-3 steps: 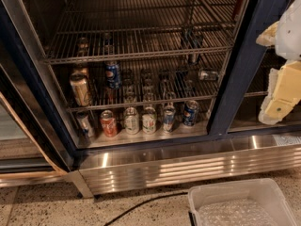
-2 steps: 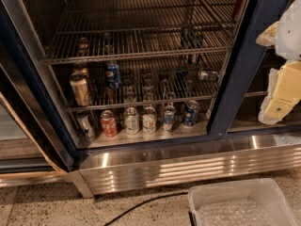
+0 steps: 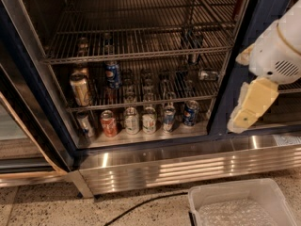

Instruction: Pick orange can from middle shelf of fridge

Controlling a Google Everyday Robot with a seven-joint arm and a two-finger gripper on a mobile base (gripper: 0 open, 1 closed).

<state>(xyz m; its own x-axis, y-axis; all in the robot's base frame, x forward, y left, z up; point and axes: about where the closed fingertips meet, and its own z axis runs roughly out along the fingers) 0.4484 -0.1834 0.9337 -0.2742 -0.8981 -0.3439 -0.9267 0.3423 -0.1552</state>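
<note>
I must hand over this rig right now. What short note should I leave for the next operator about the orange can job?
Pincer: outside the fridge, at the right, in front of the dark-blue frame, far from the can.
Orange can: upright second from the left on the bottom shelf, below the blue Pepsi can.
Done: fridge stands open; the can is not yet picked.
Left: reach in toward the left, grasp the orange can, lift it out.
</note>
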